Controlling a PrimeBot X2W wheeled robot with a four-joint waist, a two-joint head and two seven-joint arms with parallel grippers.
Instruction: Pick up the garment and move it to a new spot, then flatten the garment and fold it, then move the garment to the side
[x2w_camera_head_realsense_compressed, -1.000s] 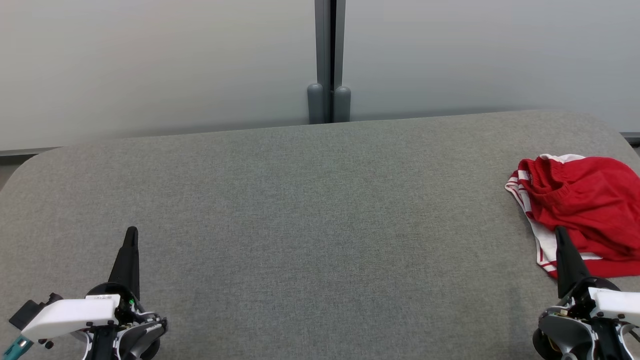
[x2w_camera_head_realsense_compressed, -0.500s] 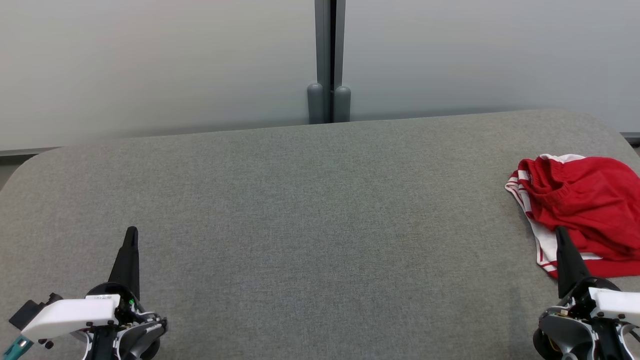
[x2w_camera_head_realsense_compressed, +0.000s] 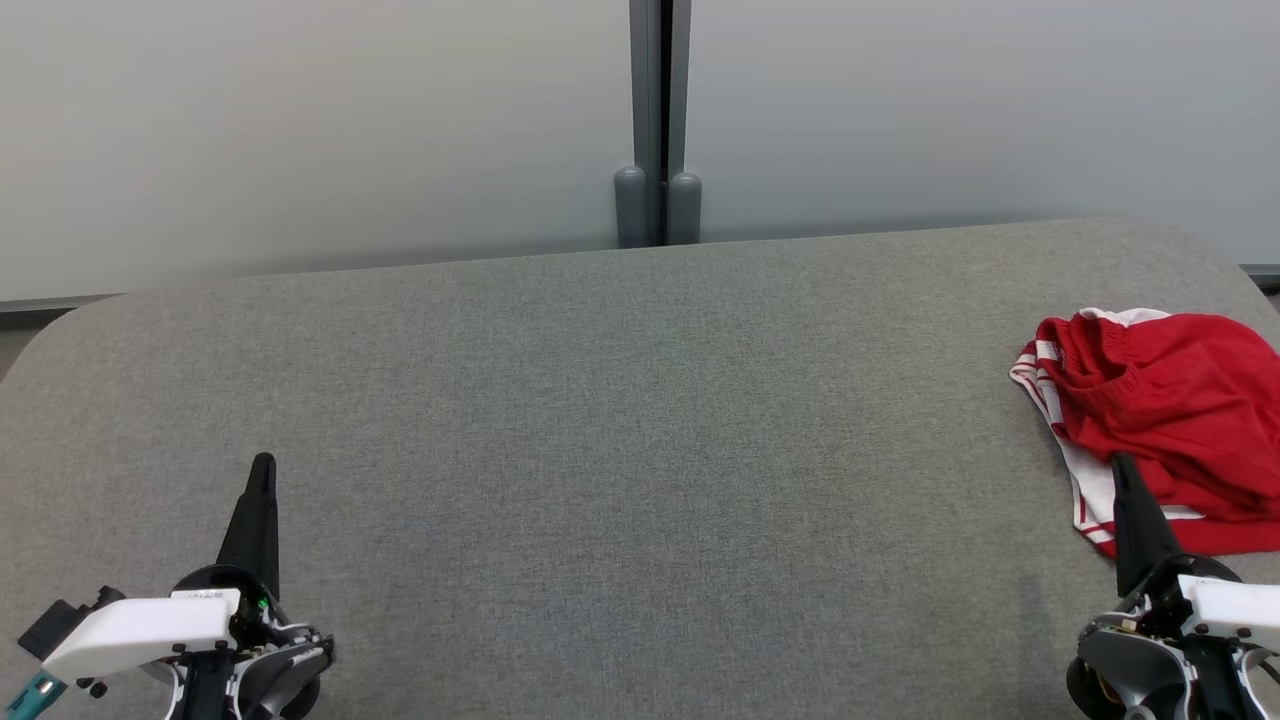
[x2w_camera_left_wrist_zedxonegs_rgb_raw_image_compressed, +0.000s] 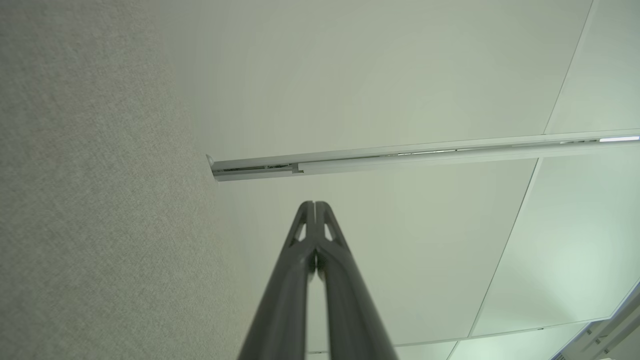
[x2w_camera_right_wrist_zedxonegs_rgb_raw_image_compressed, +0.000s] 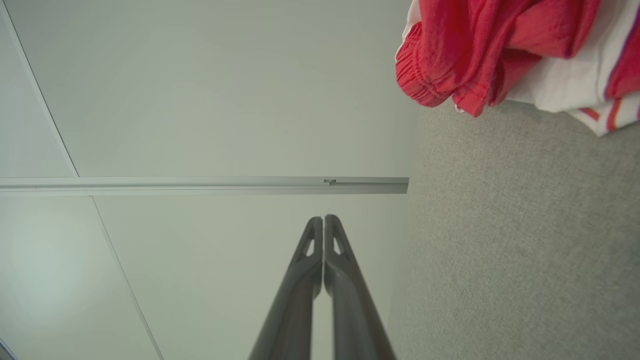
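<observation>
Grey fabric-covered table (x2w_camera_head_realsense_compressed: 640, 400) stands before frosted wall panels (x2w_camera_head_realsense_compressed: 300, 130). Crumpled red shorts (x2w_camera_head_realsense_compressed: 1180, 400) with white striped trim lie at its right edge. Both the left gripper (x2w_camera_head_realsense_compressed: 263, 462) and the right gripper (x2w_camera_head_realsense_compressed: 1120, 462) have fingers pressed together, empty, the right one near the shorts but apart.

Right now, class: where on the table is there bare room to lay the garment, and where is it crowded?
The bare stretch of the table runs from the left gripper across the middle to the garment, back to the wall post. Crowded: the right edge, where the garment lies near the right gripper.
</observation>
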